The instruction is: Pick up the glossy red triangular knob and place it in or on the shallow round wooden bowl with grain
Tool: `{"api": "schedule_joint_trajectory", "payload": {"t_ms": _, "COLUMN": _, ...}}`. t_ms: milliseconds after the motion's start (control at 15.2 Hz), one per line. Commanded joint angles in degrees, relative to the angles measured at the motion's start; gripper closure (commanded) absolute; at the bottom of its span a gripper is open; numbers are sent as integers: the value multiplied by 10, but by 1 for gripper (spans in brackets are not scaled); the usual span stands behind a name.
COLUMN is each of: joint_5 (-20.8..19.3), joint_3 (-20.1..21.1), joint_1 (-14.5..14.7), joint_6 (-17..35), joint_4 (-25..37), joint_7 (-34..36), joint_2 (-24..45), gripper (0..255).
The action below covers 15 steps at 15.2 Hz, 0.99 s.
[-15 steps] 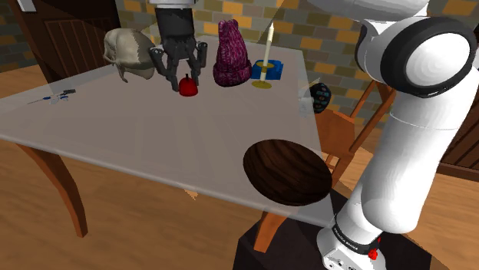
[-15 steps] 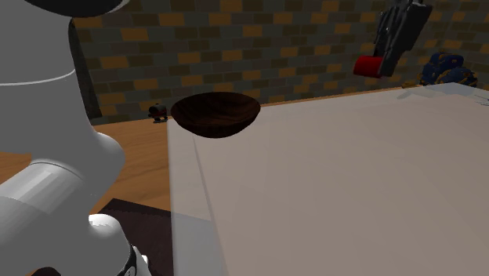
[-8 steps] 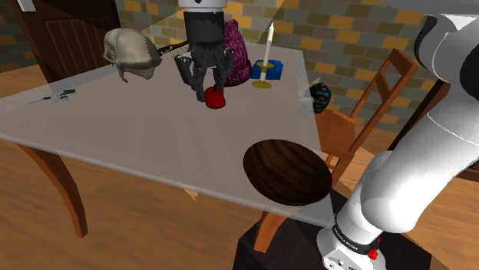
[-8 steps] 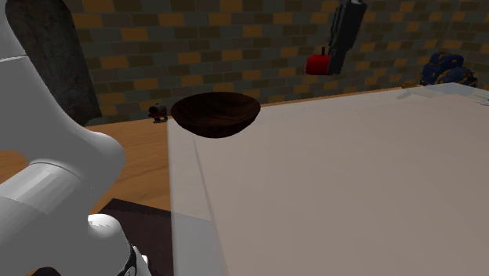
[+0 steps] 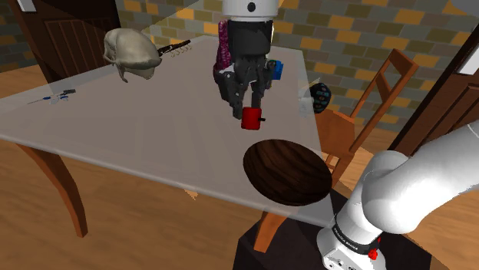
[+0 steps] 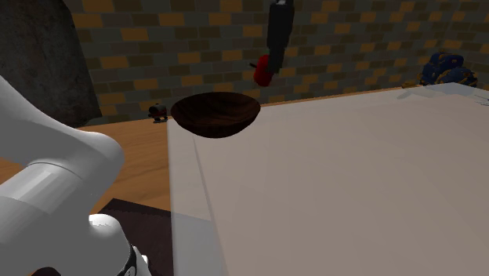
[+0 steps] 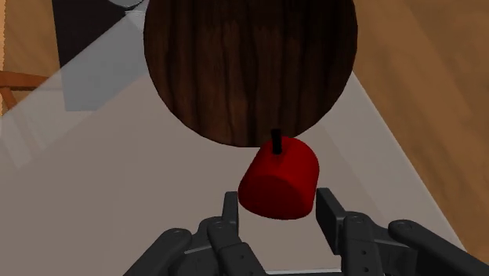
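My black gripper (image 5: 246, 116) is shut on a glossy red knob (image 5: 251, 118) and carries it in the air above the table. The knob (image 7: 279, 180) has a short black stem and sits clasped between the two fingers. A dark wooden bowl (image 5: 287, 171) with visible grain rests at the table's near corner, close to the stand. The knob hangs a little short of the bowl (image 7: 249, 64), near its rim. From the second exterior view the knob (image 6: 263, 70) floats just above and beyond the bowl (image 6: 216, 114), under the gripper (image 6: 266, 69).
On the pale table (image 5: 123, 126) stand a pale skull-like object (image 5: 130, 52), a purple knitted shape (image 5: 223, 42) behind the arm, and a blue box (image 5: 276, 70). A small dark patterned object (image 5: 318, 97) lies by the right edge. A wooden chair (image 5: 361, 115) stands beside the table.
The gripper has carried the red knob from the back of the table toward the bowl, now hanging close to the bowl's rim.
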Motion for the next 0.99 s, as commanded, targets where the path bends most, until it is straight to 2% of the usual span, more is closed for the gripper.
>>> {"api": "schedule_joint_trajectory", "payload": {"t_ms": 0, "joint_5": 12, "joint_3": -5, "joint_1": 8, "joint_6": -8, "joint_4": -35, "joint_7": -1, "joint_2": -44, "gripper": 255}}
{"api": "schedule_joint_trajectory", "payload": {"t_ms": 396, "joint_5": 44, "joint_3": -12, "joint_1": 36, "joint_6": -47, "joint_4": -112, "joint_7": 10, "joint_2": -162, "gripper": 255}}
{"api": "schedule_joint_trajectory", "payload": {"t_ms": 924, "joint_5": 53, "joint_3": -5, "joint_1": 42, "joint_6": 7, "joint_4": -189, "joint_7": 5, "joint_2": -186, "gripper": 255}}
